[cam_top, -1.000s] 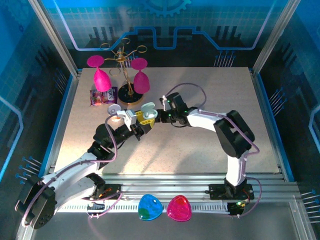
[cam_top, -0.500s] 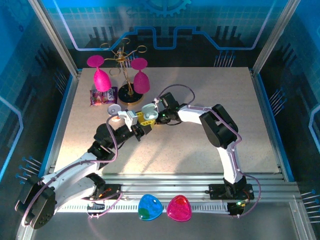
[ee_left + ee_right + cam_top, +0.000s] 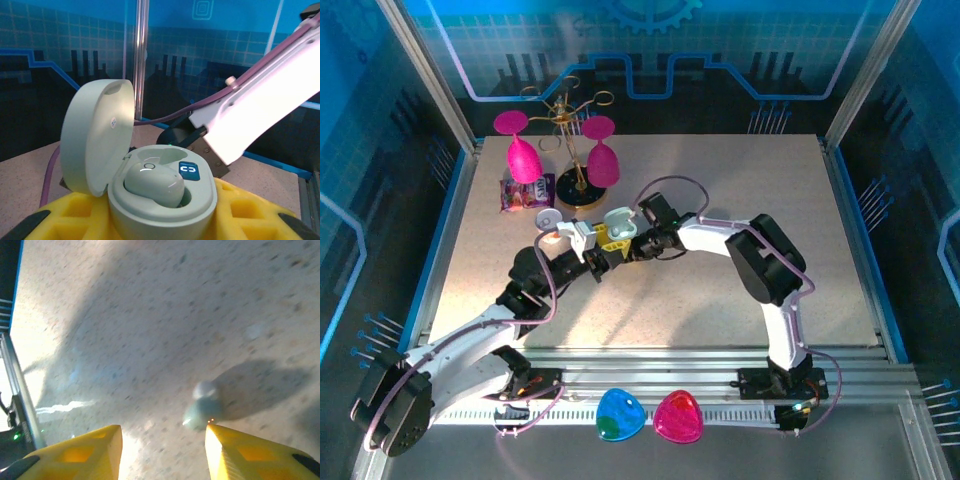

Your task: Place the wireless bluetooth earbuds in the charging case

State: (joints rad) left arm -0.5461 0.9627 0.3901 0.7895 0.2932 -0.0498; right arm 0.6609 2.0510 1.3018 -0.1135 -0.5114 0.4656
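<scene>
Speckled tabletop [image 3: 150,315] under blue enclosure lighting. We find the left gripper [image 3: 161,222] pinching the mint charging case [image 3: 165,205], its lid [image 3: 97,135] open and a seated earbud [image 3: 155,184] inside. We find the right gripper [image 3: 162,440] spread and empty above the table, with a loose earbud [image 3: 201,410] lying just beyond its tips, nearer one finger. We judge the pick-up step to be in hand. The next move calls for centring the jaws on that bud, lowering, and closing gently before carrying it to the case.
</scene>
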